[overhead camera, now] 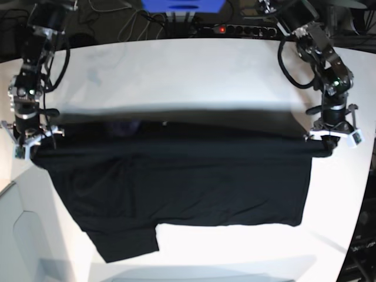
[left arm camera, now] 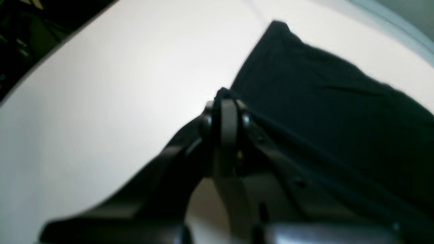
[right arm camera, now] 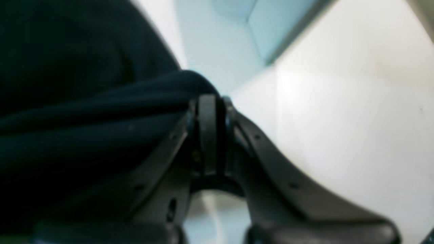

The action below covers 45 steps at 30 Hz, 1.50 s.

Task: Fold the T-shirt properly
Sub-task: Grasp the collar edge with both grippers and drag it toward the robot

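In the base view the T-shirt [overhead camera: 176, 188] stretches as a wide black band across the middle of the white table [overhead camera: 194, 76], its upper edge pulled taut from the left side of the frame to the right. The lower part of the cloth lies on the tabletop, with a sleeve [overhead camera: 126, 244] jutting toward the lower left of the frame. A faint purple-blue patch of print [overhead camera: 124, 127] shows near the upper edge, left of centre.

The right gripper [overhead camera: 35, 144] stands at the left edge of that view, its jaws pressed together on the shirt's corner. Its own wrist view shows the closed fingers [right arm camera: 207, 135] in the middle of the frame, with dark folds of cloth bunched against them and filling the left half.

The left gripper [overhead camera: 326, 147] stands at the right edge of the base view, likewise clamped on the opposite corner. Its wrist view shows the fingers [left arm camera: 229, 125] shut at centre frame with a pinch of fabric at their tip, and the black cloth spreading away toward the upper right over the table
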Motion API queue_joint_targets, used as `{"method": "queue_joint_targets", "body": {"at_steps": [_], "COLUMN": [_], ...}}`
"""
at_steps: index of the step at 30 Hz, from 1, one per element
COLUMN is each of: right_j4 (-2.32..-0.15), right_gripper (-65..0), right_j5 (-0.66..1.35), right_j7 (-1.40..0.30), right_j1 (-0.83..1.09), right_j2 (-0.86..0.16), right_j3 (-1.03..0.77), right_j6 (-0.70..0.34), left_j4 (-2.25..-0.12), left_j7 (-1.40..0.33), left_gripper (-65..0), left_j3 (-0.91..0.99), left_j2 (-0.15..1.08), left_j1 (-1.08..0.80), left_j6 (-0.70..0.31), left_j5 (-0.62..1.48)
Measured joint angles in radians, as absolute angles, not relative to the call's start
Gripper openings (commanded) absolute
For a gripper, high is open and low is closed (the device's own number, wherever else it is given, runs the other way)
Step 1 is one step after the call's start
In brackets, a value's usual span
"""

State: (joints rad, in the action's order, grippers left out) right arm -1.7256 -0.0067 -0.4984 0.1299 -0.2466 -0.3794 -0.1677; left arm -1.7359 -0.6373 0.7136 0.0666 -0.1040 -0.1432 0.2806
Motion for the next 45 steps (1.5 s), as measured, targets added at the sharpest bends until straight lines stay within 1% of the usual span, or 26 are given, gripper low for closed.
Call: {"method": "queue_joint_targets", "body": {"at_steps": [4,9,17,20,24,29,37,45], "right_j4": [-1.805,-1.85,-1.847,-1.846,-1.842,-1.798,-1.795,-1.797], "right_gripper": [-65.0,-65.0,-65.0,-65.0,-65.0,-65.0,-65.0,-65.0], "right_j5": [0.001,0.003,0.005,0.002,0.003,0.001,0.0,0.0], "right_j7": [-0.496,-0.495,-0.487,-0.485,-0.485,-0.482,-0.478,-0.482], "right_j1": [0.246,0.38,0.49,0.524,0.571,0.606,0.633,0.639], "right_j2": [-0.215,-0.218,-0.219,-0.219,-0.228,-0.227,-0.224,-0.227], "right_j3": [-0.379,-0.378,-0.378,-0.375,-0.372,-0.373,-0.377,-0.378], "right_j6": [-0.168,-0.168,-0.166,-0.165,-0.165,-0.165,-0.165,-0.165], "left_j4": [-1.769,-1.79,-1.787,-1.787,-1.787,-1.787,-1.787,-1.788], "left_j7": [-0.681,-0.693,-0.684,-0.686,-0.694,-0.693,-0.686,-0.685], "left_gripper": [-65.0,-65.0,-65.0,-65.0,-65.0,-65.0,-65.0,-65.0], "left_j3": [0.757,0.757,0.751,0.754,0.751,0.751,0.75,0.75], "left_j2": [0.062,0.064,0.063,0.036,0.034,0.01,-0.005,-0.002], "left_j1": [-0.159,-0.223,-0.307,-0.341,-0.38,-0.451,-0.546,-0.585], "left_j6": [-0.139,-0.142,-0.143,-0.142,-0.142,-0.142,-0.143,-0.143], "left_j5": [0.272,0.277,0.277,0.273,0.273,0.278,0.279,0.281]}}
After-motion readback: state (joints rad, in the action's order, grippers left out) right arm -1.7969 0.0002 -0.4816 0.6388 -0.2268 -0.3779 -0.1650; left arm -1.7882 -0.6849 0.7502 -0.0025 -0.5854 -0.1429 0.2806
